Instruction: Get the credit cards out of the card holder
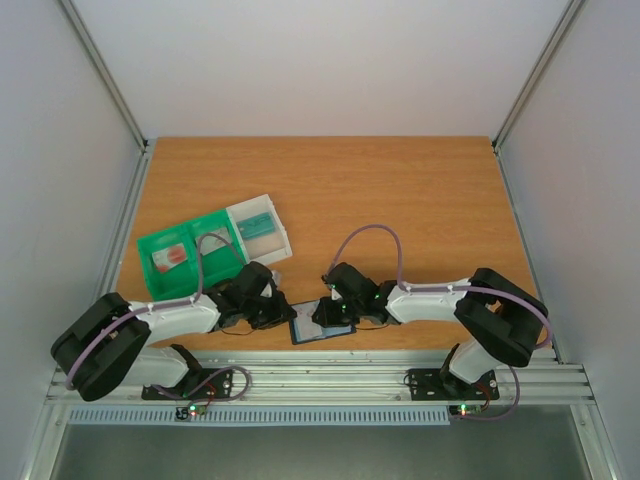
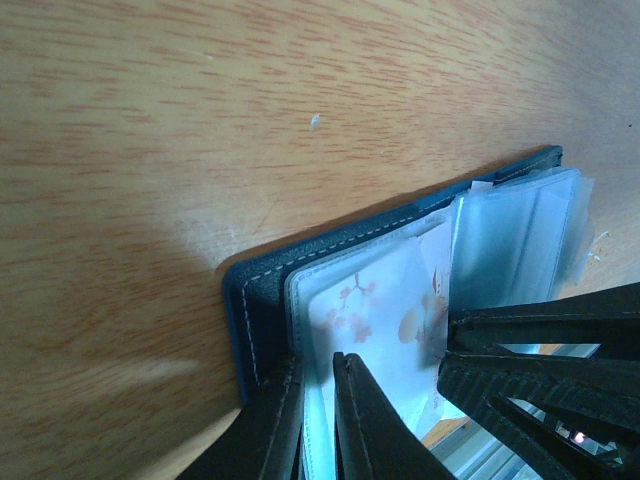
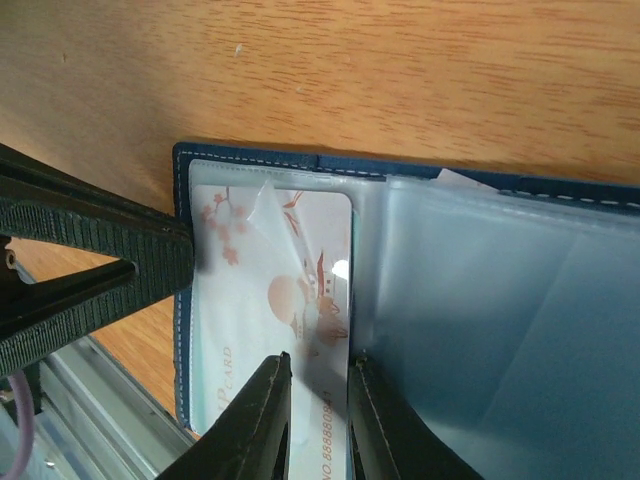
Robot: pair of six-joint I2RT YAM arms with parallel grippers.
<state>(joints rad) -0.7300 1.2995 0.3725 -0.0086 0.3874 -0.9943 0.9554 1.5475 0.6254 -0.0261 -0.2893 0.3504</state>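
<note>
Close to the near edge of the desk (image 1: 400, 190): card holder (image 1: 322, 326) lying open and flat, gripped at the left.

Left pincer (image 2: 317, 385) clenched on the holder's left cover, stitched navy border just outside its fingers. Right pincer (image 3: 318, 375) part open around the lower right edge of a pale credit card (image 3: 285, 290) with a reddish print, seated in the left clear sleeve, its top edge just under the holder's upper border. Metal rail (image 1: 320, 378) just beside the holder's near edge, so little room there; open wood beyond it, far and to the right. Green bin (image 1: 215, 228) and white bin (image 1: 281, 238) touching each other near the left arm, with a red-marked card (image 1: 172, 260) in the green, a teal card (image 1: 256, 222) in the white.
</note>
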